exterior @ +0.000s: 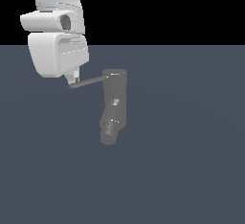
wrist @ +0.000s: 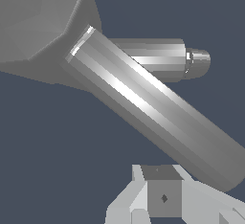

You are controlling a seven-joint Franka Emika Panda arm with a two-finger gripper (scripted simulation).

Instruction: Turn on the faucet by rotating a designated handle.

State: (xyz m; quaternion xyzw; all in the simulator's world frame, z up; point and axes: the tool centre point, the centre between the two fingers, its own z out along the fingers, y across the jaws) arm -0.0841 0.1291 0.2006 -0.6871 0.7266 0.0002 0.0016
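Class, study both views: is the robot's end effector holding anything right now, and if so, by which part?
Nothing is visibly held. The end effector sits at the free tip of the handle of the faucet, but neither view shows fingers closed around it.

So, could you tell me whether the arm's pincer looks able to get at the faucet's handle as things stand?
Probably yes: the pincer is right at the free end of the handle, and nothing stands between them. Whether they touch is unclear.

One faucet (exterior: 114, 108) stands on the one flat blue-grey surface (exterior: 191, 170). One handle (exterior: 88, 81), a thin grey rod, sticks out from its top. One white robot arm (exterior: 57, 31) is there, with one fingertip (exterior: 72, 78) visible beneath it.
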